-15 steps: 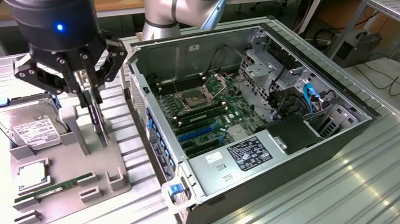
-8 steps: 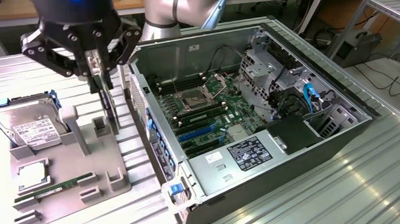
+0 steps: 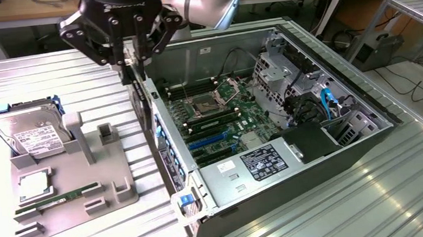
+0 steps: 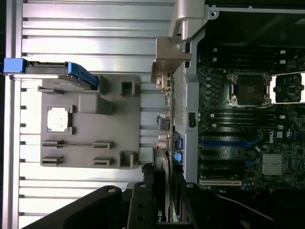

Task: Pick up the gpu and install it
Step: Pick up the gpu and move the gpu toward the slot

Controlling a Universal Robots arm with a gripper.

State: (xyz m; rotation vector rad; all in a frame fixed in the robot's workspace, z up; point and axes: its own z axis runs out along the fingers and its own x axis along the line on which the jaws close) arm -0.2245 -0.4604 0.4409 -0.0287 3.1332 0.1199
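Observation:
The gpu [image 3: 143, 108], a thin black card, hangs edge-on from my gripper [image 3: 130, 62], whose fingers are shut on its upper end. It hangs over the open computer case's [image 3: 193, 54] side wall, on the exterior view's left of the motherboard [image 3: 218, 110]. In the wrist view the gpu [image 4: 164, 126] runs away from my gripper [image 4: 164, 212], with its silvery bracket [image 4: 167, 61] at the far end. It lines up along the case wall, beside the blue expansion slots [image 4: 228, 143].
A grey fixture tray [image 3: 76, 163] on the slatted table holds a hard drive [image 3: 27, 133], a processor chip [image 3: 35, 185] and a green memory stick [image 3: 56, 200]. Cables, drive cages and a power supply [image 3: 265, 162] crowd the case's right side.

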